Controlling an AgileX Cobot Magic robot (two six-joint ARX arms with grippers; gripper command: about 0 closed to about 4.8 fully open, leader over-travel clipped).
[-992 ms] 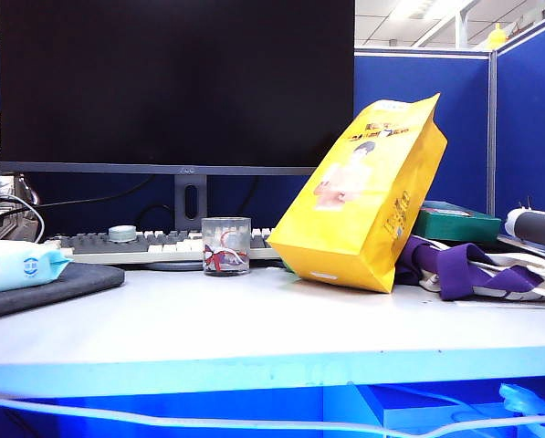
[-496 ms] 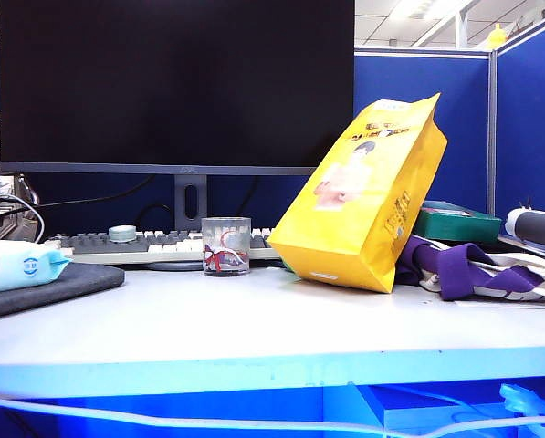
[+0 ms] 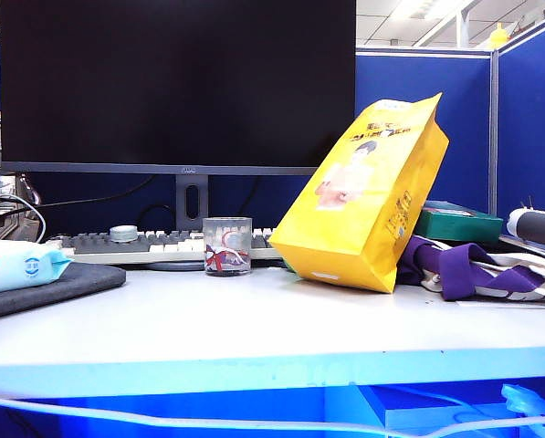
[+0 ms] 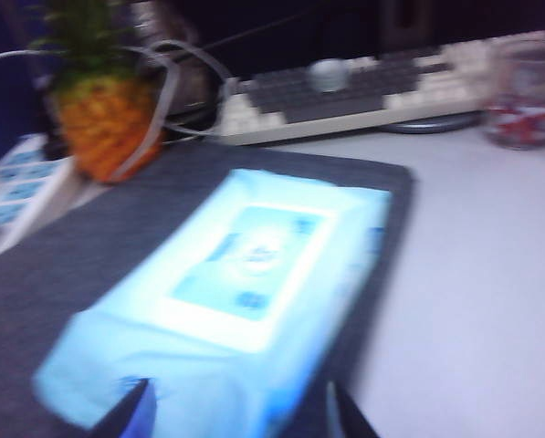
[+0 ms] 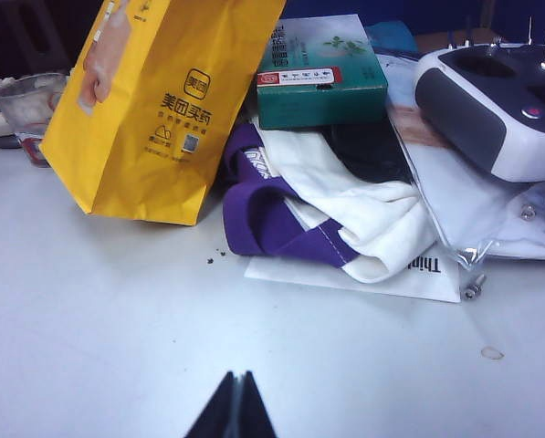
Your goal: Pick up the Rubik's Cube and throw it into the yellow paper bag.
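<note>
Only wrist views show grippers: left gripper (image 4: 238, 411) jaws apart above wipes pack (image 4: 226, 301); right gripper (image 5: 235, 406) jaws together.

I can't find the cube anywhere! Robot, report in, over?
Left gripper open above wipes pack. Right gripper shut, over bare table. Rubik's Cube not in view. Yellow paper bag leaning, nothing blocking it.
</note>
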